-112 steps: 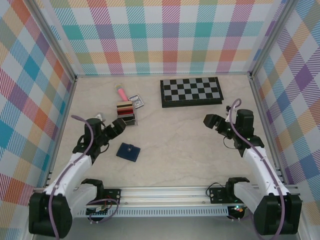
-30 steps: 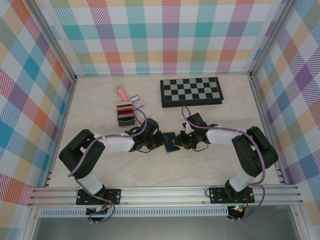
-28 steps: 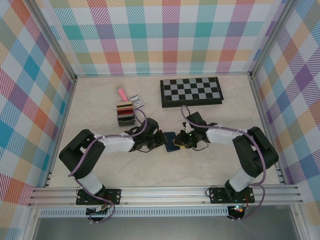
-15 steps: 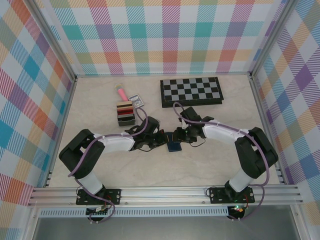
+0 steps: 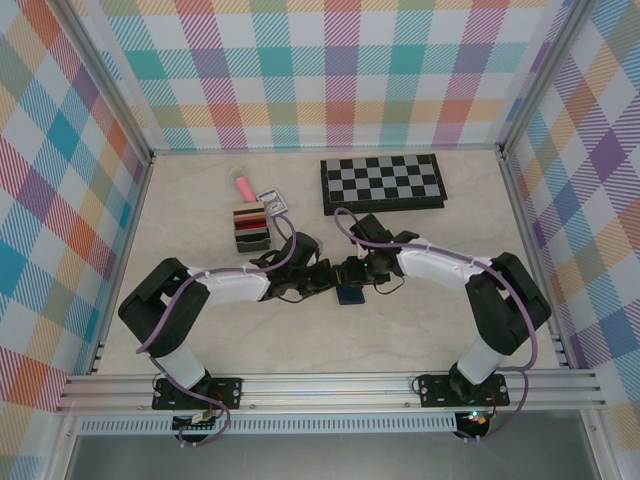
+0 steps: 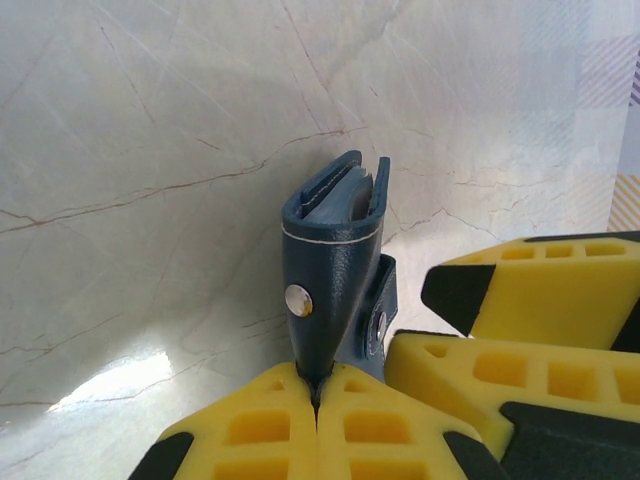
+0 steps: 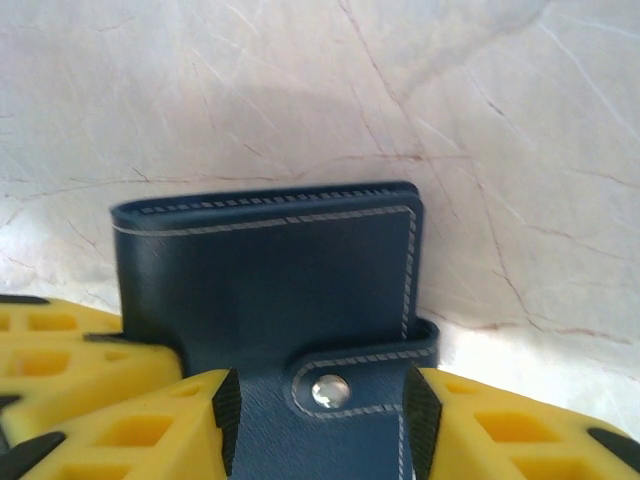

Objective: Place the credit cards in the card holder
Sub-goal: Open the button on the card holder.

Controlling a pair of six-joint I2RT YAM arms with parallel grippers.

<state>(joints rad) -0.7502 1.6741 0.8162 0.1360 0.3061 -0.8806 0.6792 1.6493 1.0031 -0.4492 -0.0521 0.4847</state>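
Pressed together, the yellow fingers of the left gripper [image 6: 315,405] are clamped on the near edge of the small navy blue folding wallet with white stitching [image 6: 333,245], and the wallet is held folded shut, a silver snap stud showing on its side. From above, the wallet is found near the middle of the pale marbled table [image 5: 420,320], with the left gripper at its 9 o'clock and the right gripper [image 7: 315,405] at its 1 o'clock. The right gripper's fingers are spread apart, and the wallet's snap-button tab is framed between them, the black pads just beside its edges; firm contact cannot be made out. The thin red and yellow-orange plastic credit cards [image 5: 248,212] are seen stacked in the grey slotted stand [image 5: 254,238], well apart at the wallet's 10 o'clock. The black-and-white folding chessboard [image 5: 382,183] is laid flat at 12 o'clock, against the back wall.
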